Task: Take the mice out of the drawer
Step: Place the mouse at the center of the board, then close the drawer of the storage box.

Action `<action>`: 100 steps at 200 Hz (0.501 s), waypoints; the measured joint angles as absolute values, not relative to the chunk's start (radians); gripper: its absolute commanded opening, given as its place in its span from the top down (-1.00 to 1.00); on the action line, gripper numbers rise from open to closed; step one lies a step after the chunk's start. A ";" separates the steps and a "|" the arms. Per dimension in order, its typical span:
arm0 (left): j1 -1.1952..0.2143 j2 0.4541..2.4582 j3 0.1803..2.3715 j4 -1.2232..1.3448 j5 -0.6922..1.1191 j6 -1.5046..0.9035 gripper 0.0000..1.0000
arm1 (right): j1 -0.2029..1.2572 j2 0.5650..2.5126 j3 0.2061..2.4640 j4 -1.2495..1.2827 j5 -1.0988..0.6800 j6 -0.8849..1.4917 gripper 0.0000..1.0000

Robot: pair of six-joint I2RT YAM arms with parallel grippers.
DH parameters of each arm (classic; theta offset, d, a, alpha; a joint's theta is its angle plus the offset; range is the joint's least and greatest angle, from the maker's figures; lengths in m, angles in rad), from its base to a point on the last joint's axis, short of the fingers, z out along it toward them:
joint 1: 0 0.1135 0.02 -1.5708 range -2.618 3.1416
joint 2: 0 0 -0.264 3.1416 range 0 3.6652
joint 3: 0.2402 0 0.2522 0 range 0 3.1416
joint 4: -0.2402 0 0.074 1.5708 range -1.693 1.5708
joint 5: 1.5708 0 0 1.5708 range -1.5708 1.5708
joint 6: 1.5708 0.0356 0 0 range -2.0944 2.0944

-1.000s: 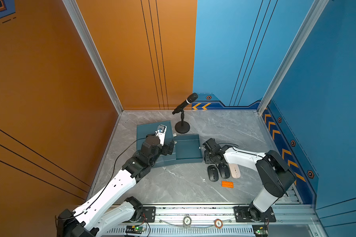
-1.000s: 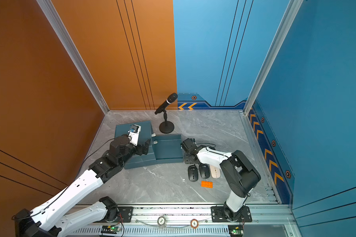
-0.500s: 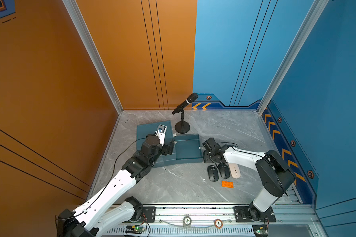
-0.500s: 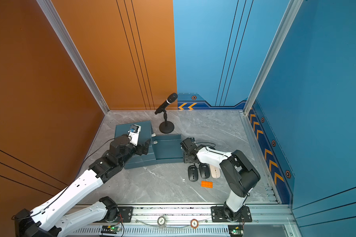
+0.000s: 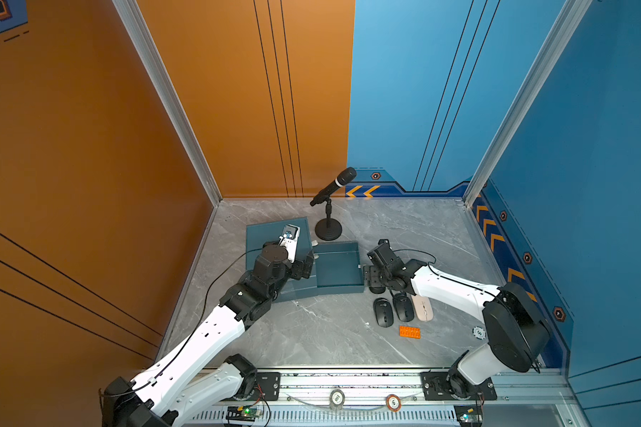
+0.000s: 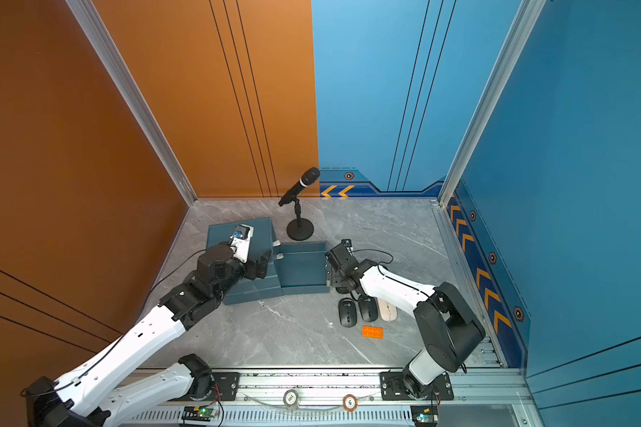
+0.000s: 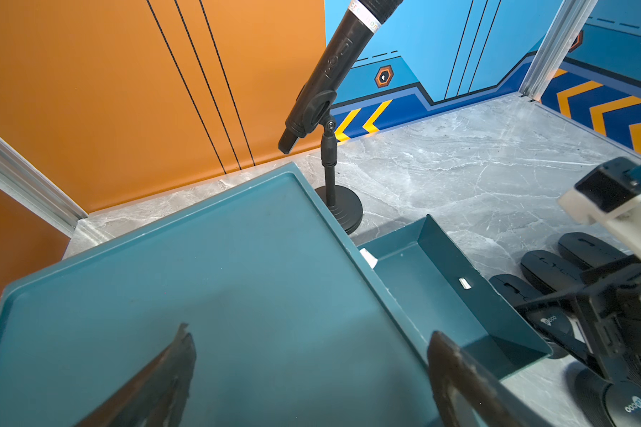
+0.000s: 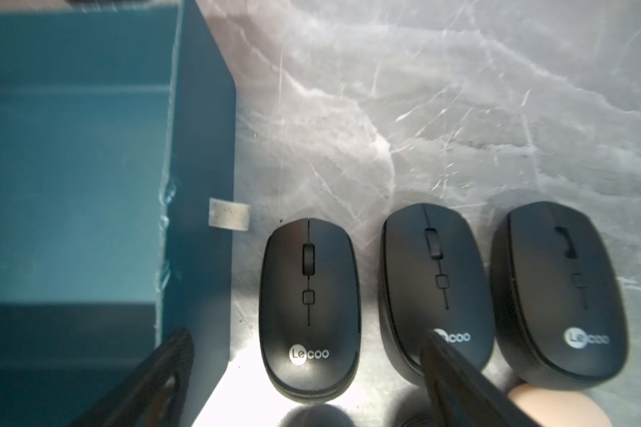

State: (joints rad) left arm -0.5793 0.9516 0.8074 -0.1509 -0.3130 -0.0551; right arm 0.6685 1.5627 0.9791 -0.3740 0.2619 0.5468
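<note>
Right of pulled-out drawer (image 5: 339, 264), three black mice (image 8: 437, 281) lay in row on table (image 5: 311, 332). Nearer, two more black mice (image 5: 383, 312) and pink mouse (image 5: 422, 308) lay side by side. Right gripper (image 8: 306, 342) hung over far row, jaws spread wide, gripping nothing. Left gripper (image 7: 311, 334) hung above cabinet (image 7: 200, 277) top, jaws wide, empty.

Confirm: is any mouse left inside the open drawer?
No, a top view shows the drawer with its teal floor bare, and the mice lie outside on the table.
</note>
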 measured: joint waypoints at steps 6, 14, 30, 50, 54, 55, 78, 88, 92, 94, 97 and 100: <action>-0.569 0.946 0.807 -0.151 -0.304 -0.061 -0.95 | 0.667 1.558 0.981 -0.374 0.268 0.546 -0.99; -0.551 0.936 0.807 -0.150 -0.287 -0.072 -0.95 | 0.664 1.552 0.984 -0.374 0.274 0.546 -0.99; -0.513 0.912 0.811 -0.157 -0.257 -0.084 -0.95 | 0.654 1.546 0.995 -0.373 0.283 0.546 -0.99; -0.484 0.898 0.857 -0.211 -0.246 -0.088 -0.95 | 0.630 1.539 1.006 -0.373 0.294 0.550 -1.00; -0.481 0.899 0.873 -0.227 -0.246 -0.088 -0.95 | 0.624 1.538 1.008 -0.373 0.294 0.550 -0.99; -0.480 0.899 0.876 -0.229 -0.246 -0.088 -0.95 | 0.621 1.538 1.008 -0.373 0.294 0.551 -0.99; -0.448 0.904 0.975 -0.314 -0.257 -0.103 -0.95 | 0.582 1.534 1.009 -0.372 0.293 0.562 -0.99; -0.420 0.905 1.013 -0.355 -0.271 -0.112 -0.95 | 0.568 1.534 1.009 -0.372 0.292 0.567 -0.99; -0.408 0.906 1.027 -0.370 -0.276 -0.116 -0.95 | 0.562 1.534 1.009 -0.371 0.292 0.569 -0.99; -0.399 0.907 1.034 -0.378 -0.281 -0.120 -0.95 | 0.560 1.534 1.009 -0.371 0.292 0.569 -0.99; -0.389 0.907 1.044 -0.390 -0.284 -0.122 -0.95 | 0.556 1.534 1.009 -0.370 0.292 0.569 -0.99; -0.380 0.908 1.052 -0.398 -0.289 -0.125 -0.95 | 0.552 1.534 1.009 -0.369 0.292 0.570 -0.99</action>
State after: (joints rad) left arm -0.3798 0.9081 1.0519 -0.3985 -0.2893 -0.1249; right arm 0.5522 1.5337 1.0088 -0.3695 0.2916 0.5697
